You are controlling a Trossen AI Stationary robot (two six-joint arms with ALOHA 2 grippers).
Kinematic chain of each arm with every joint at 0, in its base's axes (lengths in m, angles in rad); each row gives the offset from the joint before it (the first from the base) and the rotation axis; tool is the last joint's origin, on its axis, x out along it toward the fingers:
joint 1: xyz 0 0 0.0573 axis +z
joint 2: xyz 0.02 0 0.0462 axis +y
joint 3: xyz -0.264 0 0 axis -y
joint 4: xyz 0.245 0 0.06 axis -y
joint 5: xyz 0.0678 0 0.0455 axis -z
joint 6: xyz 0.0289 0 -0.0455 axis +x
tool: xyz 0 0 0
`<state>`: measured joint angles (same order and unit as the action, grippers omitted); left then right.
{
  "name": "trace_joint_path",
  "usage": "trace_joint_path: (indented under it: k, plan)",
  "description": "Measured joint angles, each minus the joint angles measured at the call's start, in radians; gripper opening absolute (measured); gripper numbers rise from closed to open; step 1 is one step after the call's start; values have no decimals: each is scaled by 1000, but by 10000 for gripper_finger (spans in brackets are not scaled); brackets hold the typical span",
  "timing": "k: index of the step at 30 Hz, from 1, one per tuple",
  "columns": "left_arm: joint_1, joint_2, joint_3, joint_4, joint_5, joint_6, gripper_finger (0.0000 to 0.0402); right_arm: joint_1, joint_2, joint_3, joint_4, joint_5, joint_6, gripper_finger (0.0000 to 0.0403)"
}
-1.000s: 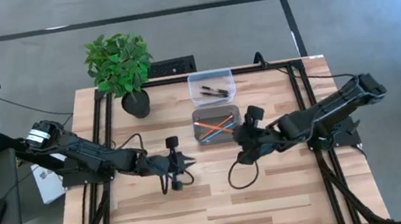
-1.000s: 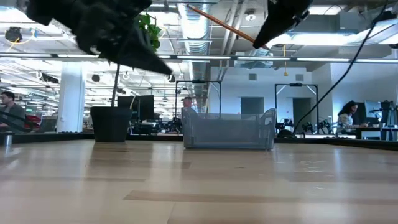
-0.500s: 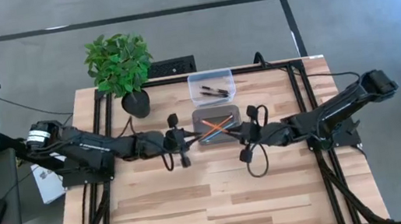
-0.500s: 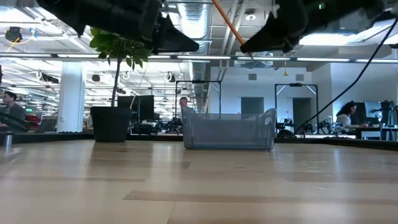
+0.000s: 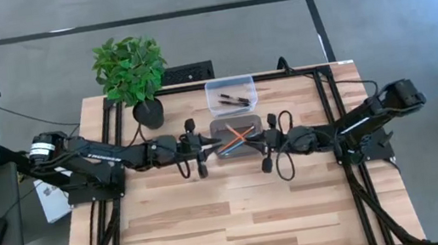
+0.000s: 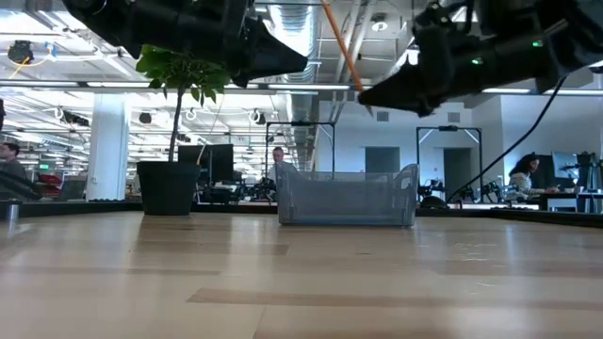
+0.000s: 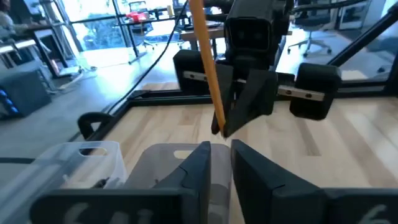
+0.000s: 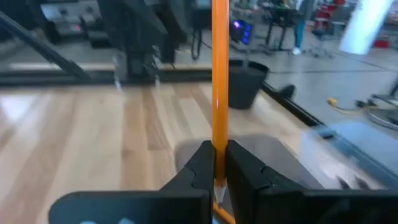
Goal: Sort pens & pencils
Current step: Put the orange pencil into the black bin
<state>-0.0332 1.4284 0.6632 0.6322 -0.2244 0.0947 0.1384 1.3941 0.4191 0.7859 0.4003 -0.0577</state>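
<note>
The right gripper (image 8: 216,163) is clamped on an orange pencil (image 8: 219,81), holding it over the grey bin (image 5: 235,124) at mid-table. The pencil sticks up out of its jaws and slants toward the left gripper (image 7: 219,157), which sits just at the bin's other side, its fingers a small gap apart and gripping nothing. In that bin lie a blue pencil and another orange one; the pens (image 5: 234,99) are in the clear bin (image 5: 229,83) just behind it. I'd say this is the handover step: the left gripper needs to close on the pencil and take it from the right gripper.
</note>
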Motion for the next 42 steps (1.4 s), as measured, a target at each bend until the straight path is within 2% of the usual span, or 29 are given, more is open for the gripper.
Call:
trace_joint_path:
  k: [5, 11, 16, 21, 29, 37, 40, 42]
  plan:
    - [9, 0, 0, 6, 46, -10, 100, -31, 94, 35, 78, -99, -3, 47]
    - [7, 0, 0, 26, 45, -68, 160, -51, 190, 85, 122, -117, -4, 47]
    - [8, 0, 0, 20, 45, -80, 172, -57, 247, 129, 134, -158, -5, 47]
    - [8, 0, 0, 23, 44, -66, 173, -56, 250, 149, 135, -168, -12, 47]
    - [8, 0, 0, 95, 36, 35, 137, -55, 250, 149, 136, -208, -5, 47]
    - [7, 0, 0, 121, 43, 51, 55, -55, 250, 149, 139, -215, -2, 47]
    - [8, 0, 0, 121, 76, 51, 18, -55, 250, 149, 138, -215, -11, 47]
    - [10, 0, 0, 121, 99, 49, 13, -55, 250, 149, 138, -217, -13, 47]
